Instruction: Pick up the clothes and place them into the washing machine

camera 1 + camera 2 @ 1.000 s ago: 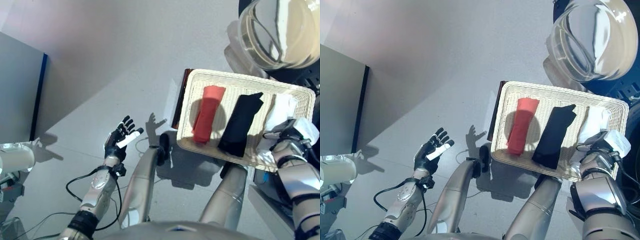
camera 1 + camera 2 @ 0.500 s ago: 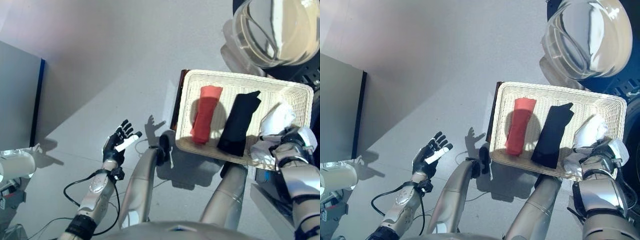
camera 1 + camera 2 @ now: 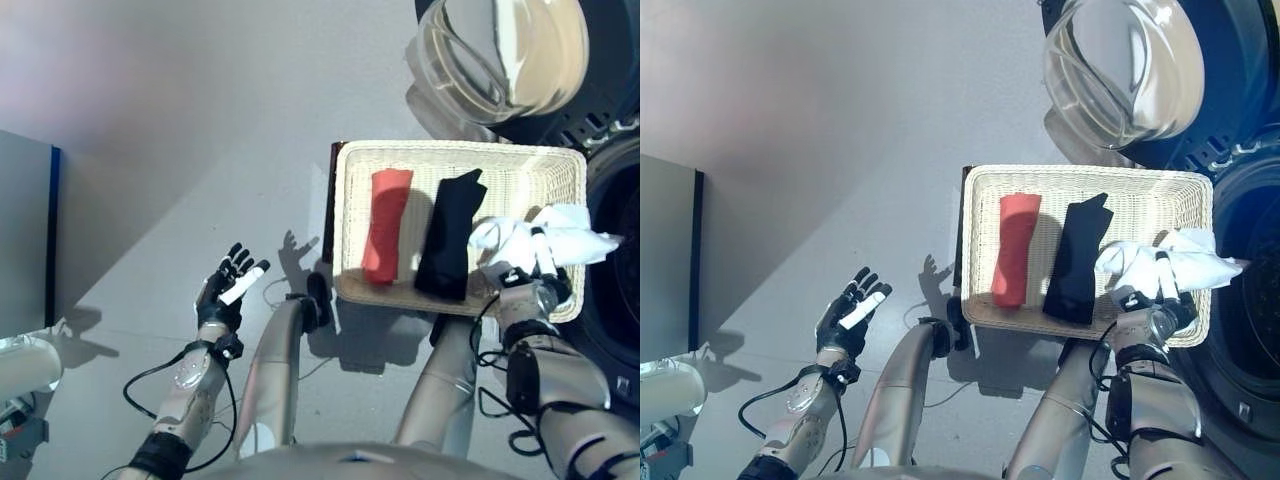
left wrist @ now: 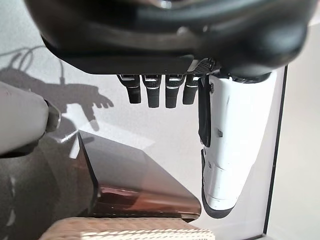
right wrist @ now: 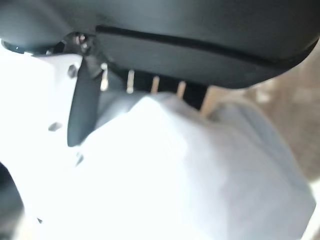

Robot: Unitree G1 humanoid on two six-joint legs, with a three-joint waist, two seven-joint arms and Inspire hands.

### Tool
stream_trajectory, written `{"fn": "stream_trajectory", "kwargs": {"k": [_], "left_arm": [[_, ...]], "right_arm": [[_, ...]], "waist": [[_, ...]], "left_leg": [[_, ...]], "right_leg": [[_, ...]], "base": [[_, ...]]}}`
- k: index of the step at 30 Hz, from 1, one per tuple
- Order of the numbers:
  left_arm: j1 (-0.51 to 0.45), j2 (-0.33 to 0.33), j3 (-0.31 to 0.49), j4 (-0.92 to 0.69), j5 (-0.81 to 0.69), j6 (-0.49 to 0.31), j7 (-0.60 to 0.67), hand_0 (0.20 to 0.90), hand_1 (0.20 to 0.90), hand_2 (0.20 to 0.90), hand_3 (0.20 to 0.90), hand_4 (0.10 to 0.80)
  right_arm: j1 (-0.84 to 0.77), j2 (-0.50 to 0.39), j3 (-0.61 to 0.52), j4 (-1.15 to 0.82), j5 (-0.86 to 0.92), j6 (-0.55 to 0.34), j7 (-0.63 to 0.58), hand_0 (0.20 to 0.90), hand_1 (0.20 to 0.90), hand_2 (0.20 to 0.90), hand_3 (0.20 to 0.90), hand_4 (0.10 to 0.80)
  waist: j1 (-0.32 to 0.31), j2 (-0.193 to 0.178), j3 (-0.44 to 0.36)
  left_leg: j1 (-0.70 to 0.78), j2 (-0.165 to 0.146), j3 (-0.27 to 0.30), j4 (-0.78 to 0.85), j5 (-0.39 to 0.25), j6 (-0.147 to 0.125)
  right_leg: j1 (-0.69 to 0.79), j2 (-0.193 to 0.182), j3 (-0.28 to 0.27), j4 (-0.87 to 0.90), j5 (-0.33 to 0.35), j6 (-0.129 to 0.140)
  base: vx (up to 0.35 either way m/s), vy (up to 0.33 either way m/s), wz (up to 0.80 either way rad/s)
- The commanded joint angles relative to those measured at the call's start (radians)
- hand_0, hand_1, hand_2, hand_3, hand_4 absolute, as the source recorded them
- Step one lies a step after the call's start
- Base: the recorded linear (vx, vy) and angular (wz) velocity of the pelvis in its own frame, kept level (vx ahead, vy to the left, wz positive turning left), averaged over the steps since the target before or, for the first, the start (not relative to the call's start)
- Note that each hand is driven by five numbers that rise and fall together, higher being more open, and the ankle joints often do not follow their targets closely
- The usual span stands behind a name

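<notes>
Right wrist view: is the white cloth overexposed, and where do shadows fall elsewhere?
Right wrist view: the white cloth in the right hand is blown out, folds lost. Left eye view: the open left hand casts a crisp shadow on the grey floor.

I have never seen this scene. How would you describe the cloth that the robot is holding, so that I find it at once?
Find the pale wicker basket on a reddish-brown stand in front of the washing machine. At its end nearest the machine, the right hand grips a crumpled white cloth lifted above the rim. Its neighbours, a red cloth and a black cloth, lie folded flat in the basket.
</notes>
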Motion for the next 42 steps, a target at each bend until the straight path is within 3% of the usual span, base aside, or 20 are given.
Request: {"fn": "stream_trajectory", "kwargs": {"k": [1, 3, 4, 9, 12, 21, 26, 28, 34, 35, 36, 37, 42], "left_arm": [[0.023, 0.017, 0.076, -0.073, -0.030, -0.074, 0.018, 0.900, 0.900, 0.900, 0.900, 0.800], [0.021, 0.013, 0.074, -0.069, -0.037, -0.071, 0.022, 0.900, 0.900, 0.900, 0.900, 0.800], [0.022, 0.012, 0.075, -0.068, -0.042, -0.073, 0.023, 0.900, 0.900, 0.900, 0.900, 0.800], [0.024, 0.005, 0.066, -0.066, -0.043, -0.065, 0.029, 0.900, 0.900, 0.900, 0.900, 0.800], [0.022, 0.002, 0.067, -0.044, -0.042, -0.065, 0.028, 0.900, 0.900, 0.900, 0.900, 0.800], [0.023, 0.009, 0.060, -0.026, -0.042, -0.071, 0.020, 0.900, 0.900, 0.900, 0.900, 0.800], [0.038, 0.025, 0.060, -0.042, -0.041, -0.071, 0.014, 0.900, 0.900, 0.900, 0.900, 0.800], [0.062, 0.043, 0.059, -0.053, -0.039, -0.068, 0.005, 0.900, 0.900, 0.900, 0.900, 0.800], [0.071, 0.053, 0.042, -0.067, -0.035, -0.073, 0.007, 0.900, 0.900, 0.900, 0.900, 0.800], [0.066, 0.054, 0.044, -0.064, -0.032, -0.075, 0.009, 0.900, 0.900, 0.900, 0.900, 0.800], [0.059, 0.054, 0.045, -0.062, -0.032, -0.078, 0.011, 0.900, 0.900, 0.900, 0.900, 0.800], [0.055, 0.052, 0.044, -0.064, -0.031, -0.080, 0.013, 0.900, 0.900, 0.900, 0.900, 0.800], [0.049, 0.043, 0.060, -0.058, -0.037, -0.083, 0.018, 0.900, 0.900, 0.900, 0.900, 0.800]], "right_arm": [[-0.026, -0.063, -0.087, -0.133, 0.162, -0.194, 0.022, 0.200, 0.200, 0.200, 0.200, 0.300], [-0.047, -0.056, -0.099, -0.160, 0.204, -0.225, 0.027, 0.200, 0.200, 0.200, 0.200, 0.300], [-0.057, -0.063, -0.106, -0.179, 0.227, -0.241, 0.035, 0.200, 0.200, 0.200, 0.200, 0.300], [-0.072, -0.074, -0.155, -0.285, 0.292, -0.336, 0.034, 0.200, 0.200, 0.200, 0.200, 0.300], [-0.064, -0.111, -0.187, -0.268, 0.317, -0.349, 0.027, 0.200, 0.200, 0.200, 0.200, 0.300], [-0.047, -0.267, -0.298, -0.096, 0.345, -0.354, -0.069, 0.200, 0.200, 0.200, 0.200, 0.300], [-0.033, -0.392, -0.333, 0.038, 0.311, -0.301, -0.148, 0.200, 0.200, 0.200, 0.200, 0.300], [-0.041, -0.485, -0.348, 0.086, 0.309, -0.284, -0.174, 0.200, 0.200, 0.200, 0.200, 0.300], [-0.047, -0.512, -0.313, 0.077, 0.276, -0.285, -0.183, 0.200, 0.200, 0.200, 0.200, 0.300], [-0.043, -0.501, -0.301, 0.071, 0.263, -0.275, -0.177, 0.554, 0.554, 0.554, 0.554, 0.553], [-0.040, -0.488, -0.287, 0.065, 0.256, -0.267, -0.164, 0.859, 0.859, 0.859, 0.859, 0.771], [-0.041, -0.471, -0.279, 0.053, 0.259, -0.272, -0.154, 0.900, 0.900, 0.900, 0.900, 0.800], [-0.047, -0.409, -0.251, 0.018, 0.255, -0.273, -0.121, 0.900, 0.900, 0.900, 0.900, 0.800]], "waist": [[-0.016, 0.001, 0.016], [-0.014, -0.001, 0.006], [-0.016, -0.001, 0.011], [-0.024, -0.007, 0.004], [-0.031, -0.010, 0.000], [-0.045, -0.004, -0.008], [-0.041, 0.009, -0.020], [-0.036, 0.015, -0.031], [-0.031, 0.018, -0.036], [-0.031, 0.017, -0.034], [-0.032, 0.015, -0.032], [-0.033, 0.014, -0.031], [-0.034, 0.005, -0.027]], "left_leg": [[0.063, 0.058, -0.078, -0.110, 0.032, -0.107], [0.073, 0.062, -0.079, -0.109, 0.008, -0.112], [0.066, 0.061, -0.075, -0.116, 0.035, -0.109], [0.073, 0.063, -0.073, -0.130, 0.037, -0.111], [0.079, 0.065, -0.072, -0.137, 0.038, -0.114], [0.093, 0.073, -0.066, -0.151, 0.036, -0.120], [0.095, 0.075, -0.065, -0.156, 0.035, -0.122], [0.091, 0.076, -0.065, -0.157, 0.036, -0.124], [0.089, 0.078, -0.061, -0.158, 0.039, -0.122], [0.088, 0.078, -0.061, -0.157, 0.039, -0.122], [0.089, 0.080, -0.060, -0.157, 0.039, -0.121], [0.088, 0.080, -0.060, -0.156, 0.038, -0.121], [0.088, 0.080, -0.063, -0.151, 0.036, -0.122]], "right_leg": [[0.044, -0.012, 0.021, -0.008, -0.010, -0.058], [0.054, -0.009, 0.022, -0.003, -0.034, -0.054], [0.048, -0.008, 0.021, -0.014, -0.007, -0.058], [0.052, -0.002, 0.023, -0.023, -0.004, -0.057], [0.056, 0.000, 0.022, -0.027, -0.004, -0.056], [0.067, 0.005, 0.023, -0.038, -0.011, -0.052], [0.064, 0.002, 0.026, -0.037, -0.018, -0.050], [0.062, -0.003, 0.024, -0.039, -0.019, -0.047], [0.061, -0.002, 0.021, -0.044, -0.014, -0.046], [0.062, -0.001, 0.021, -0.044, -0.013, -0.046], [0.062, -0.001, 0.021, -0.044, -0.012, -0.046], [0.063, -0.001, 0.021, -0.043, -0.012, -0.046], [0.071, 0.001, 0.017, -0.044, -0.013, -0.049]], "base": [[0.000, 0.000, 0.00], [0.060, -0.009, -0.04], [0.010, 0.010, -0.05], [-0.010, 0.007, -0.03], [0.000, 0.000, 0.00], [0.032, -0.006, -0.03], [0.022, -0.002, -0.03], [0.029, 0.001, -0.05], [0.006, 0.001, 0.00], [0.000, 0.000, 0.00], [0.000, 0.000, 0.00], [0.004, -0.009, -0.03], [0.000, 0.000, 0.00]]}}
